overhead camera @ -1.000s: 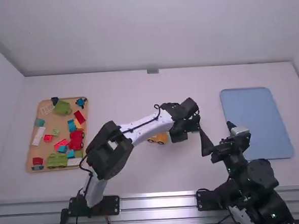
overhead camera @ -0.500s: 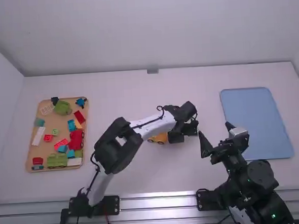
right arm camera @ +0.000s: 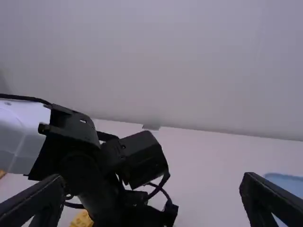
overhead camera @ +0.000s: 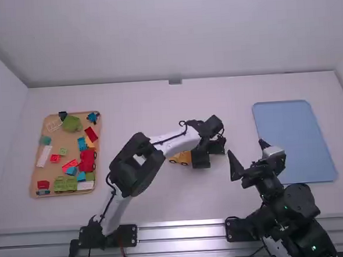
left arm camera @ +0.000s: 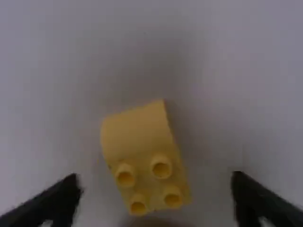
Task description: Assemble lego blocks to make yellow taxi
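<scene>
The left hand (overhead camera: 208, 149) is over the middle of the white tabletop (overhead camera: 153, 205), its fingers spread wide. In the left wrist view a yellow plastic block with a smooth curved slope and four round studs (left arm camera: 142, 151) shows between those fingers, touching neither, with the tabletop around it. Beside the left hand, toward the tabletop's left edge, is a yellow toy-car base with dark wheels (overhead camera: 181, 158), partly covered by the arm.

The right hand (overhead camera: 247, 150) is to the right of the left one, well apart from it, its fingers also wide.

Near the tabletop's left edge lies a tan rectangular tray (overhead camera: 35, 172) of loose blocks. A rounded green block (overhead camera: 72, 123) is by its far edge, and a small blue piece (overhead camera: 93, 117) in its far right corner. A red wheeled block (overhead camera: 87, 160) is by its right edge, a long white block (overhead camera: 44, 156) by its left edge, and a long green block (overhead camera: 65, 183) by its near edge. Toward the tabletop's right edge lies a flat blue mat with rounded corners (overhead camera: 294, 141).
</scene>
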Motion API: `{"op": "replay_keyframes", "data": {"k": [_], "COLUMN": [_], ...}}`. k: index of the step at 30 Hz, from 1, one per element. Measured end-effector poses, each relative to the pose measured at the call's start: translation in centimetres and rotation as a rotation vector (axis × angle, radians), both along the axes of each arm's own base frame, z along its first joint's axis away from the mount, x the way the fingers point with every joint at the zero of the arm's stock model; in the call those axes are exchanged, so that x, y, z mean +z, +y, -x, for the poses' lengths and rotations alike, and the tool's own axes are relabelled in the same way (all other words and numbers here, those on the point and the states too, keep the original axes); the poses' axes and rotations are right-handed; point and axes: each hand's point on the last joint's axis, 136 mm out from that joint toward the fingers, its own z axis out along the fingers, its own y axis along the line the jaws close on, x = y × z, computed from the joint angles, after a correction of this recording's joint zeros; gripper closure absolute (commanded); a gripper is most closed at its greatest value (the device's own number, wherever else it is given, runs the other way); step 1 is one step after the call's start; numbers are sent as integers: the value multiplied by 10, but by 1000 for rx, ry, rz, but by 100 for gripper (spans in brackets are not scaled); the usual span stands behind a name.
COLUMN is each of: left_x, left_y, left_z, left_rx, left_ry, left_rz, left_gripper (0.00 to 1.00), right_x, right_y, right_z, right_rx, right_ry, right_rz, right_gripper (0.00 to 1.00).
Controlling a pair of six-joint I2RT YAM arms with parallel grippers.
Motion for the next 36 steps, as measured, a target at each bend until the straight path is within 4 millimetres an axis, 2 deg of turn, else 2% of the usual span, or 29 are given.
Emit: {"op": "replay_keyframes", "data": {"k": [5,8,13,14,15,17,20,21,22,24,26,28,31,32,35,36], "left_x": [7,25,93,115,123,154,166,166,165,158,155,154,168,184,202,208], "left_y": [1,4,27,35,38,55,64,71,73,85,93,116,146,166,189,197], "left_z": [-2,-10,-44,-52,-54,-57,-53,-47,-45,-36,-34,-28,-25,-26,-27,-26], "left_rx": [18,51,169,189,196,217,222,223,224,235,245,286,341,375,432,455], "left_ry": [24,34,-30,-67,-81,-137,-169,-171,-170,-168,-174,-185,-232,-296,-374,-405], "left_rz": [21,80,229,275,290,359,417,444,451,490,515,561,617,657,692,703], "left_gripper": [1,1,1,1,1,1,1,1,1,1,1,1,1,1,1,1], "right_x": [5,8,25,27,28,20,7,0,-1,-4,-5,-6,-4,-8,-18,-24], "right_y": [0,0,3,5,6,13,23,32,36,51,59,70,85,93,101,105], "right_z": [0,0,-6,-10,-12,-29,-48,-63,-67,-89,-99,-117,-136,-144,-154,-163], "right_rx": [1,3,1,1,-1,1,18,48,63,128,171,252,379,468,585,624], "right_ry": [-28,-45,-111,-117,-120,-75,3,53,65,124,156,209,257,291,343,358], "right_rz": [15,33,38,45,50,92,161,222,237,317,354,413,458,479,499,509], "right_gripper": [1,1,1,1,1,1,1,1,1,1,1,1,1,1,1,1]}}
